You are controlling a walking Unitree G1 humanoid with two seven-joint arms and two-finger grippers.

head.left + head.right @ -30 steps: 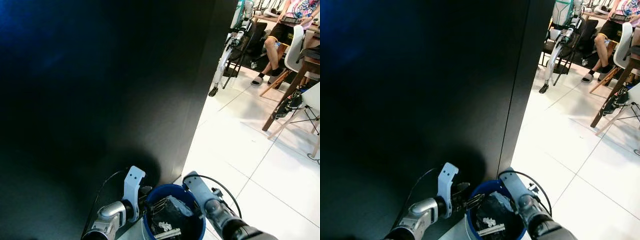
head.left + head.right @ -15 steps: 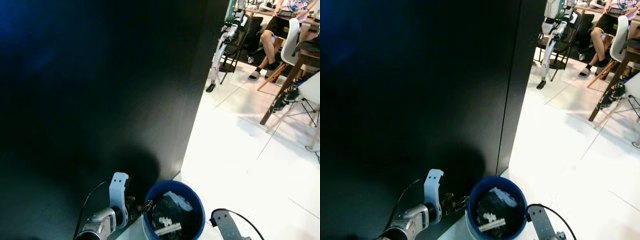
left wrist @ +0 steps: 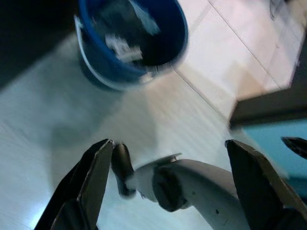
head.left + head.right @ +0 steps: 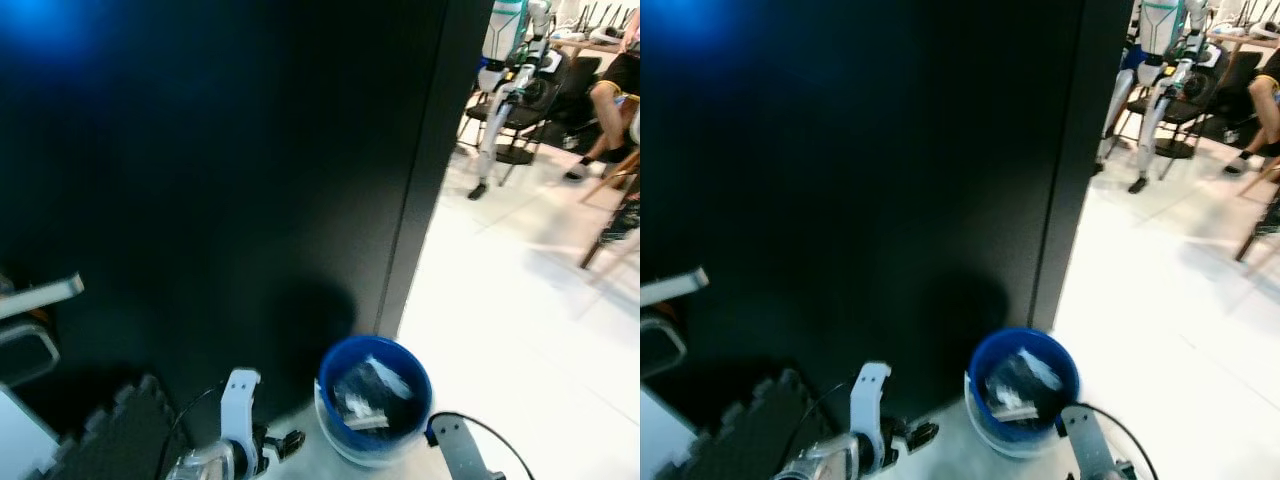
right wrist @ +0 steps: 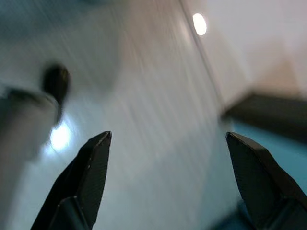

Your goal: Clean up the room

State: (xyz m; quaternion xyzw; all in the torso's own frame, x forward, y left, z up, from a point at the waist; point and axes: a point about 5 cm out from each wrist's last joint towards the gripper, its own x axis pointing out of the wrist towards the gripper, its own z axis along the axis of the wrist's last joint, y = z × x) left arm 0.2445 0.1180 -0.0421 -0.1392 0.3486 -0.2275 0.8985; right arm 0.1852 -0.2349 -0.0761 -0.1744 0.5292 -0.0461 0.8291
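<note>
White tiled floor (image 4: 520,330) beside a black wall (image 4: 220,170).

Eye views: blue bucket (image 4: 374,404) of scraps stands on the floor at the wall's foot, between the left gripper (image 4: 285,443) and right arm (image 4: 455,452).

Left wrist view: left jaws spread, empty; bucket (image 3: 129,40) ahead, apart.

Right wrist view: right gripper (image 5: 172,179), jaws spread, empty, over blurred floor.
</note>
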